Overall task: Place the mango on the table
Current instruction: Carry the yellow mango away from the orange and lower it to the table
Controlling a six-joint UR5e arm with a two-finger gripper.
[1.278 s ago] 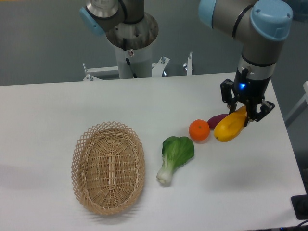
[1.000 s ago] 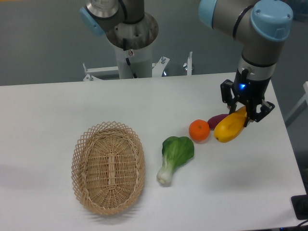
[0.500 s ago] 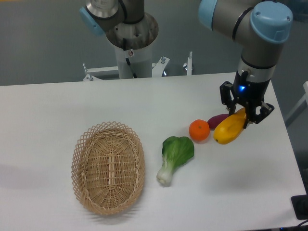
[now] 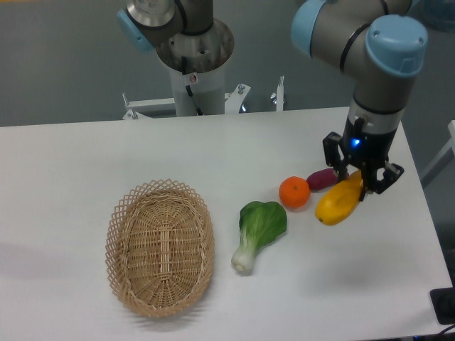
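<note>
A large white table (image 4: 85, 153) fills most of the frame, running from the left edge to the right edge below a grey wall. At the upper right, the robot arm (image 4: 384, 64), grey with pale blue joint caps, reaches down over the right part of the table. A second robot base stands at the upper middle, behind the table's far edge.

An oval wicker basket (image 4: 161, 246) lies at lower left, with nothing visible inside it. Right of the basket, near the centre of the frame, lies a green leafy vegetable with a white stalk (image 4: 257, 231). Up and to its right sits a round orange (image 4: 293, 192). Just beyond that, a small purple sweet potato (image 4: 321, 179) peeks out, partly hidden by the gripper.

The black gripper (image 4: 362, 185) hangs at centre right, its jaws clamped on the upper end of the mango (image 4: 339, 202). The mango is long, smooth and yellow with an orange tinge. It tilts down to the left, its lower end well above the tabletop, just right of the orange.

The mango looks firm and moderately heavy, with a slick skin that could slip or roll once freed. Held at one end, it may swing; a grip across its narrow middle would steady it better.
</note>
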